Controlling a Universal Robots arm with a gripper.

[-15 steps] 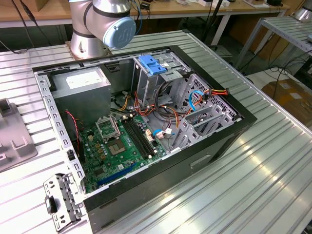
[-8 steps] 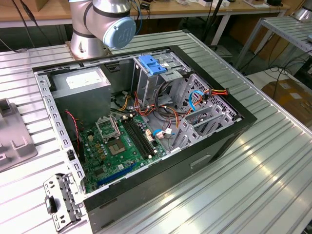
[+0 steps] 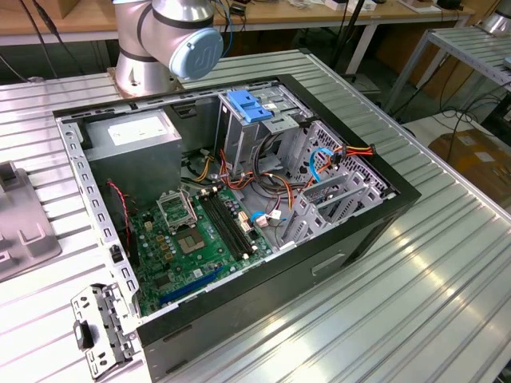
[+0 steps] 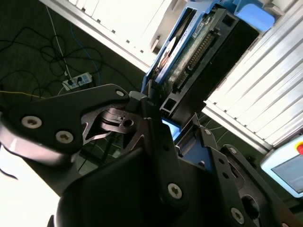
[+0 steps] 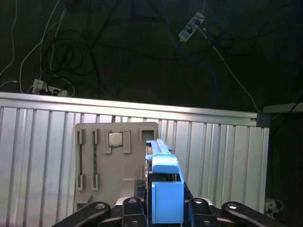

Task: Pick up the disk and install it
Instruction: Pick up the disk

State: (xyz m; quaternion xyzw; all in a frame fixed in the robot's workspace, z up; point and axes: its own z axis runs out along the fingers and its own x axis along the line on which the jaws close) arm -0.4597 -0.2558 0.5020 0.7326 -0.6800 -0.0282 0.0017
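Currently: end effector point(image 5: 163, 210) clenched on the disk point(image 5: 164, 187), held edge-on over the ribbed counter point(image 5: 42, 142), near a grey fixture point(image 5: 113, 137). Judgement: the hold looks central. Carry untilted, without jerks, so the blue rails stay square for the drive cage point(image 3: 275, 132) in the open case point(image 3: 96, 215).

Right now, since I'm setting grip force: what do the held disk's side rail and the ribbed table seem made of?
Side rail of the disk: likely moulded plastic, being uniform bright blue and matte with rounded corners. Table: probably bare aluminium, being silver and ribbed with a bright sheen along its edge.
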